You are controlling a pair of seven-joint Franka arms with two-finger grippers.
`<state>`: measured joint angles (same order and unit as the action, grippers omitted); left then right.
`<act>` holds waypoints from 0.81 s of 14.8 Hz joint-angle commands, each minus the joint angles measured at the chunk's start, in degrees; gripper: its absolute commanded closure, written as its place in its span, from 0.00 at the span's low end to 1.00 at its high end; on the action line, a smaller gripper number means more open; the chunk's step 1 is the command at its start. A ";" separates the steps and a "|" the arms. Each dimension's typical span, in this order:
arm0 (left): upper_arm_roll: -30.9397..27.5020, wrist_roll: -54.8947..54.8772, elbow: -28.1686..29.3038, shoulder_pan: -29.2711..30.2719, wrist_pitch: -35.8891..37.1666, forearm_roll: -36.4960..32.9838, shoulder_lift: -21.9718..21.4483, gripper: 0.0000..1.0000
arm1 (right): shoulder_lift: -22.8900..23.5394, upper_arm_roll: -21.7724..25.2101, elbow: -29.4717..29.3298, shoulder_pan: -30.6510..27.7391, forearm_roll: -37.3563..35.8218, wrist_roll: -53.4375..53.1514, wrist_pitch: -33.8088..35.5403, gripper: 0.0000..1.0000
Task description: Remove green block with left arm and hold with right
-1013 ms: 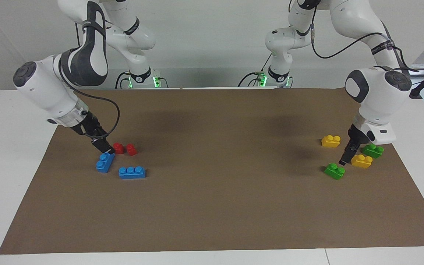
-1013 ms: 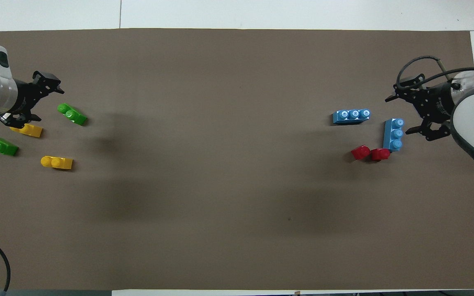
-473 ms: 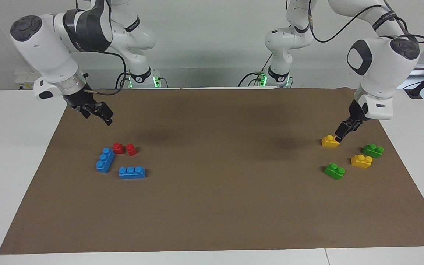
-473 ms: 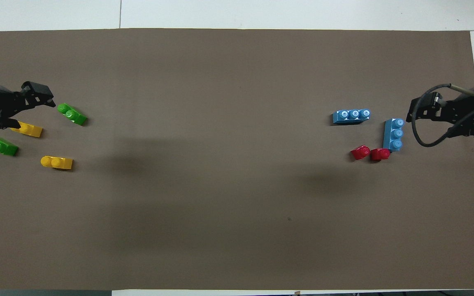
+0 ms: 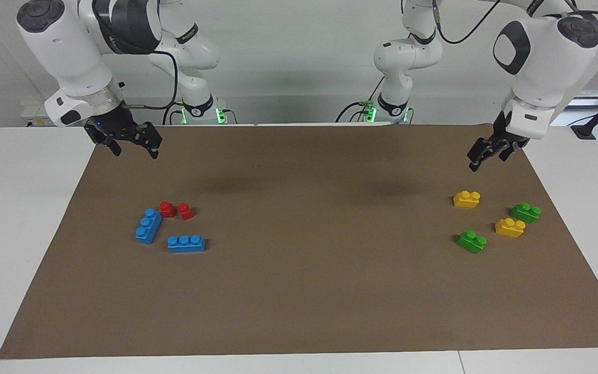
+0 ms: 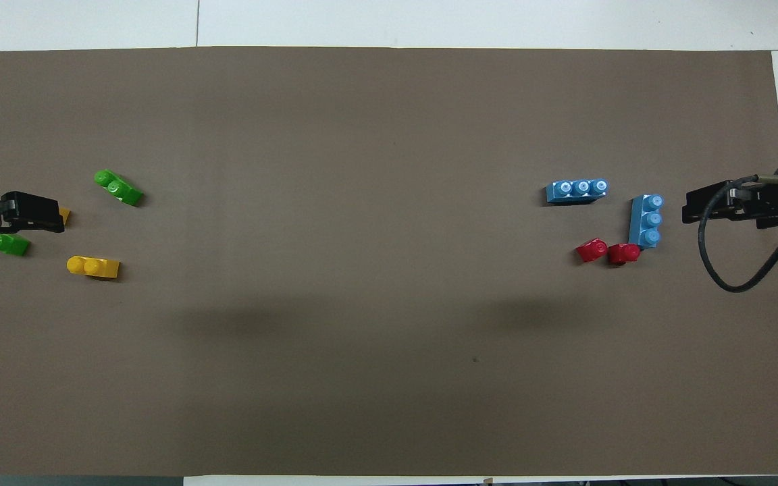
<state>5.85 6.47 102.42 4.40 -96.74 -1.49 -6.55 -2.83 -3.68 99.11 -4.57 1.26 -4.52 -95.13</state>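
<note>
Hanging raised over the brown mat [image 5: 299, 291] at the left arm's end of the table, the left gripper [image 5: 490, 154] is seen with its jaws spread wide and nothing held between them; it is poised over the cluster of bricks there. Below it four two-stud bricks are laid apart from one another: a yellow brick [image 5: 466, 199] nearest the robots, then a second green brick [image 5: 526, 212] and another yellow brick [image 5: 510, 227] just beside each other, and the green block [image 5: 472, 241] farthest from the robots of the four. The green block is thus placed farther out on the table than the gripper, and its long axis is seen slanted to the mat's edges in the overhead view [image 6: 119, 187]. The left arm is judged much the nearer of the two. At the other end the right gripper [image 5: 130, 141] is held raised, likewise wide open and empty, over the mat's corner beside the blue bricks [image 5: 186, 243] and red bricks [image 5: 176, 210], well apart from the green block
</note>
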 commanded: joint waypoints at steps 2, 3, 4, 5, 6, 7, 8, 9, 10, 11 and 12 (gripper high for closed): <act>-1.37 -6.38 -3.52 -1.58 4.87 0.52 -0.65 0.00 | 0.28 -0.10 -0.94 -0.26 -3.01 2.49 -0.05 0.00; -1.20 -5.95 -5.11 -1.58 6.11 0.87 -0.31 0.00 | 0.37 -0.10 -1.03 -0.26 -3.37 2.58 0.21 0.00; -1.19 -5.94 -5.91 -1.50 7.43 1.92 -0.30 0.00 | 0.28 -0.10 -1.03 -0.26 -3.37 2.50 0.38 0.00; -1.19 -6.12 -6.09 -1.32 8.14 3.06 -0.48 0.00 | 0.28 -0.10 -0.94 -0.26 -3.37 2.50 0.47 0.00; -1.19 -6.38 -6.27 -1.32 8.14 3.08 -0.39 0.00 | 0.28 -0.01 -0.94 -0.35 -3.46 2.50 0.47 0.00; -1.02 -6.56 -6.70 -1.32 8.40 3.08 -0.39 0.00 | 0.28 -0.01 -0.94 -0.35 -3.46 2.50 0.47 0.00; -0.93 -6.91 -6.71 -1.23 8.41 3.08 -0.39 0.00 | 0.28 -0.10 -0.94 -0.44 -3.46 2.50 0.47 0.00; -0.76 -7.43 -6.79 -1.15 8.58 3.08 -0.39 0.00 | 0.28 -0.10 -0.94 -0.44 -3.46 2.50 0.47 0.00; -0.67 -7.61 -6.80 -0.88 9.02 3.34 -0.30 0.00 | 0.28 -0.10 -0.94 -0.44 -3.46 2.50 0.47 0.00; -0.75 -7.53 -6.80 -0.88 10.07 3.43 -0.39 0.00 | 0.20 -0.10 -0.85 -0.44 -3.46 2.41 0.47 0.00; -0.75 -7.35 -6.45 -1.14 10.42 3.43 -0.56 0.00 | 0.28 -0.10 -0.85 -0.44 -3.46 2.41 0.39 0.00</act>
<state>5.62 0.13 96.84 3.75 -88.73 0.99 -7.21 -2.83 -3.61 98.93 -4.63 -1.27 -3.32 -95.18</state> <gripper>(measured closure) 0.000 0.000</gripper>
